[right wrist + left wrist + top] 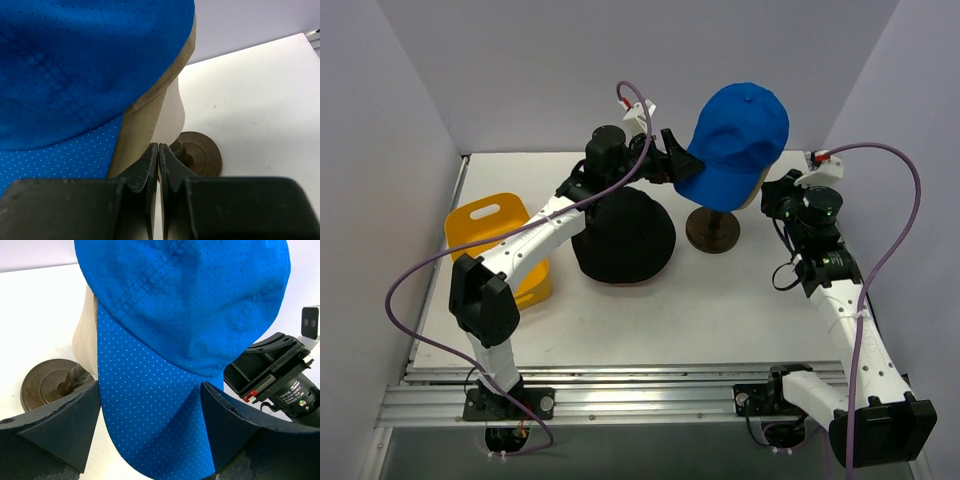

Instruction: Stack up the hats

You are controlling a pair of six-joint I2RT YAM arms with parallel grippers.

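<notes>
A bright blue baseball cap [740,130] sits on top of a cream mannequin head, over a tan cap whose edge [142,125] shows below it. My left gripper [677,162] stands open at the blue cap's brim [150,415]. The brim lies between its two wide-spread fingers [65,425]. A black bucket hat [625,235] lies on the table below the left arm. My right gripper [772,190] is shut on nothing, and its tips [158,148] sit close to the head's lower right side.
The head [171,117] stands on a dark wooden stand with a round base [712,230]. A yellow plastic tray [490,225] lies at the left of the table, partly under the left arm. Grey walls close in the back and sides.
</notes>
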